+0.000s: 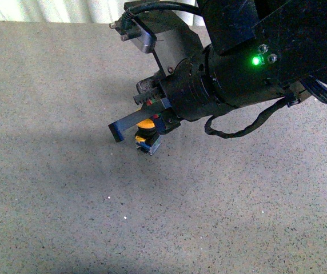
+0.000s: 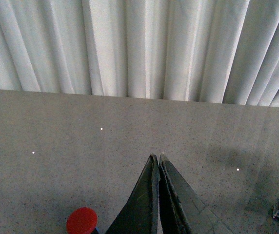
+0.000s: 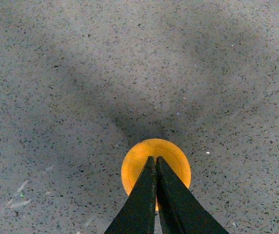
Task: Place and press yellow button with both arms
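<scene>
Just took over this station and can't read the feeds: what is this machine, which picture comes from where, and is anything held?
It is a two-armed robot. The front picture, from its body, shows the black right arm reaching over a speckled surface. The other two come from wrist cameras. The right pincer is closed, its tips over the yellow button; it holds nothing. The left pincer, also closed and empty, faces a curtain, a red button near it.

yellow button [image 3: 155, 147]: yellow cap | table [image 1: 49, 171]: grey speckled | curtain [image 2: 129, 44]: white pleated
</scene>
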